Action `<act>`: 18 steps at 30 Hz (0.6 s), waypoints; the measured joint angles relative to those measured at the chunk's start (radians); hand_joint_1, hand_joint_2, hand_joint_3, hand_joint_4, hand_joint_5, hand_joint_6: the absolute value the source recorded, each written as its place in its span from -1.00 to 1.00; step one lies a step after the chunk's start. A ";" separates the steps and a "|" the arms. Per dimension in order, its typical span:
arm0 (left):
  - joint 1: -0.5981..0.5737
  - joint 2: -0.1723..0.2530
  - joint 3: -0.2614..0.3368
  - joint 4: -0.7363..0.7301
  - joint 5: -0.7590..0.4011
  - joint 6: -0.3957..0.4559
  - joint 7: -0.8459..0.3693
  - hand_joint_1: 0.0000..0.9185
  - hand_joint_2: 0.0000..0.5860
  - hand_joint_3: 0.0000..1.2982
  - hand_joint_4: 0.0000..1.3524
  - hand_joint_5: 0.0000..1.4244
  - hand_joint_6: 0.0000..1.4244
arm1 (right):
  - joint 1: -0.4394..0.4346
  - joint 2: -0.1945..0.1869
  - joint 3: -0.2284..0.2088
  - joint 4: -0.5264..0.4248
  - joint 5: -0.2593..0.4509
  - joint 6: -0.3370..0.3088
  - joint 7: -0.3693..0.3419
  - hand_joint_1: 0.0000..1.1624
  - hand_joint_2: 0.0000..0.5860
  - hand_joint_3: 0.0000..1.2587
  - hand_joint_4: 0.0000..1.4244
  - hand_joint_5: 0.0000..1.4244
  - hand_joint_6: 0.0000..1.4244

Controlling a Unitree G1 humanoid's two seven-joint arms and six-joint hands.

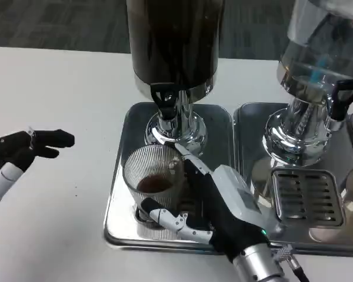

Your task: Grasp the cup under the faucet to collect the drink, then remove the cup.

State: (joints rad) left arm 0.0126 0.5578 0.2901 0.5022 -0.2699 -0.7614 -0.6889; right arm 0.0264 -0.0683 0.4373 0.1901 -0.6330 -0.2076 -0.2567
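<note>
A ribbed clear cup [150, 173] with a little dark drink in its bottom stands on the steel drip tray [120, 200] just below the black faucet [165, 97] of the dark drink dispenser [173, 41]. My right hand [215, 202] wraps around the cup from the right, thumb in front and fingers behind it. My left hand [23, 150] hovers over the white table at the left, holding nothing, its dark fingers stretched toward the right.
A second dispenser [320, 59] with clear liquid stands at the right on its own tray with a slotted grate [306, 197]. White tabletop [59, 94] spreads to the left and behind.
</note>
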 measured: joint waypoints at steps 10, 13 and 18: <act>0.000 0.000 0.002 0.000 0.000 0.000 0.000 -1.00 -0.41 -0.30 -0.45 -0.58 -0.48 | 0.015 0.006 0.016 -0.001 -0.035 0.012 -0.069 -0.20 -0.25 -0.64 -0.65 -0.50 -0.40; 0.000 0.000 0.003 0.001 0.001 0.000 0.000 -1.00 -0.41 -0.30 -0.45 -0.57 -0.48 | 0.018 0.011 0.018 0.001 -0.039 0.012 -0.083 -0.20 -0.25 -0.62 -0.62 -0.47 -0.36; 0.000 0.000 0.003 0.001 0.001 0.000 0.000 -1.00 -0.41 -0.30 -0.45 -0.57 -0.48 | 0.018 0.014 0.022 0.005 -0.049 0.012 -0.111 -0.20 -0.25 -0.60 -0.57 -0.41 -0.27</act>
State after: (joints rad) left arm 0.0125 0.5579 0.2932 0.5029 -0.2684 -0.7616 -0.6889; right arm 0.0448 -0.0541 0.4589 0.1955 -0.6823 -0.1960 -0.3679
